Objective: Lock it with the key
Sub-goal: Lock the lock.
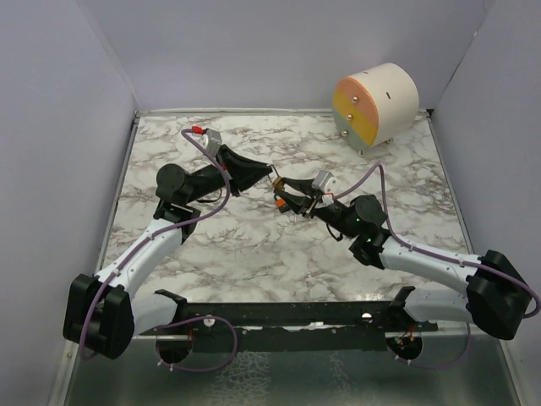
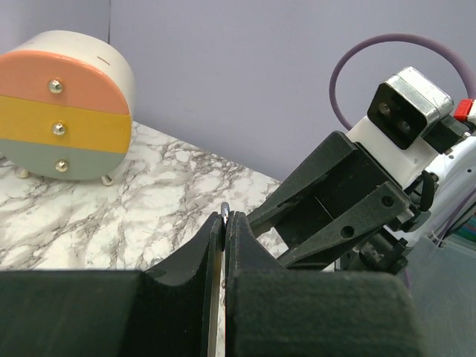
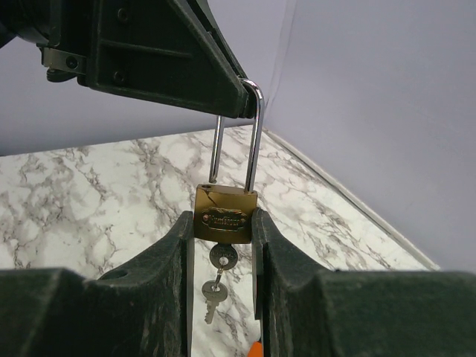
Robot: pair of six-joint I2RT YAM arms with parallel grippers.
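Observation:
A brass padlock (image 3: 225,216) is held in mid-air between both arms; in the top view it (image 1: 276,181) is small. My right gripper (image 3: 222,222) is shut on the lock's body from both sides. My left gripper (image 2: 224,220) is shut on the top bend of the steel shackle (image 3: 253,141), of which a sliver (image 2: 224,209) shows between its tips. The shackle's short leg ends just above the body, out of its hole. A key (image 3: 223,256) sits in the keyhole underneath, and a second key (image 3: 213,297) dangles from it.
A round drawer unit (image 1: 376,103) with pink, yellow and grey fronts stands at the back right of the marble table (image 1: 254,254); it also shows in the left wrist view (image 2: 63,111). Grey walls close in the sides and back.

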